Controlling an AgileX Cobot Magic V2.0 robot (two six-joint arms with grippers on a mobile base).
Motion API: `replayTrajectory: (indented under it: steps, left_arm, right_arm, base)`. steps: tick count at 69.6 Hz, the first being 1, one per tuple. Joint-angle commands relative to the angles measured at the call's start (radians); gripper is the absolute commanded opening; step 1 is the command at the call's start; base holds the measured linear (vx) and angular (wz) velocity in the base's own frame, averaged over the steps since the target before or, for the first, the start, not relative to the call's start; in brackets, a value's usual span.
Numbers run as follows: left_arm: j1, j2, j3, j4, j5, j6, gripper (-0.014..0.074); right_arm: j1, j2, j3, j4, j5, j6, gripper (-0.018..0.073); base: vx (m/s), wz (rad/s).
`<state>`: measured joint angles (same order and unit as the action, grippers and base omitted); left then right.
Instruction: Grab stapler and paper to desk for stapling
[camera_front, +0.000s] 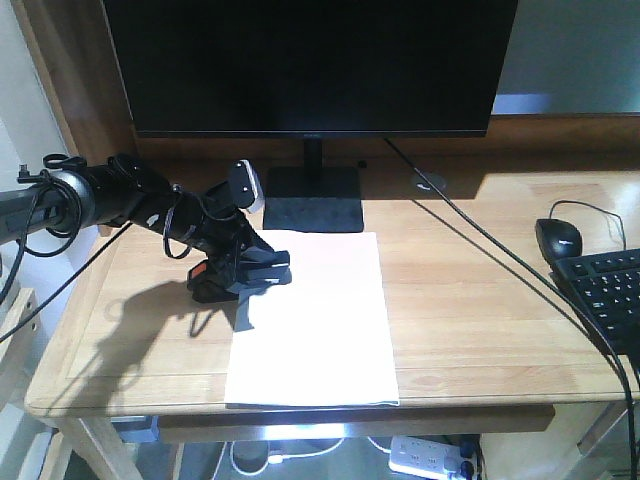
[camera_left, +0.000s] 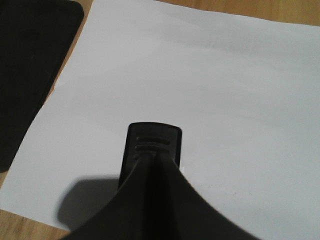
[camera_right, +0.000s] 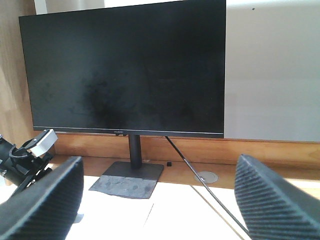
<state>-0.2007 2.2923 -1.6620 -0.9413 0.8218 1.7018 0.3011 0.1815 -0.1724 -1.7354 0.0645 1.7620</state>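
On the desk, I see the paper lying flat in front of the monitor, its far edge just short of the monitor base. My left arm reaches in from the left edge, and the left gripper sits low over the paper's left far corner. Its fingers are closed on the stapler, a black body with an orange-red tab showing at the gripper's left side. From the left wrist view, a dark ribbed tip rests over the white sheet; I cannot tell whether it touches the paper. The right gripper appears only in its own wrist view, fingers spread wide apart and holding nothing. A mouse and keyboard lie at the desk's right side.
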Motion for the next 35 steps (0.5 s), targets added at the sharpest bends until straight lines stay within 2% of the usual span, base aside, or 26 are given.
replayTrajectory:
  steps: [1, 35]
  left_arm:
    - [-0.007, -0.017, -0.001, 0.067, 0.025, -0.011, -0.0006]
    - [-0.007, -0.017, -0.001, 0.067, 0.028, -0.011, -0.0006]
  right_arm:
    - [-0.001, 0.012, -0.028, -0.065, 0.014, -0.007, 0.0578]
    - [-0.001, 0.012, -0.028, -0.065, 0.014, -0.007, 0.0578]
  base:
    - [0.0, 0.0]
    - [0.0, 0.0]
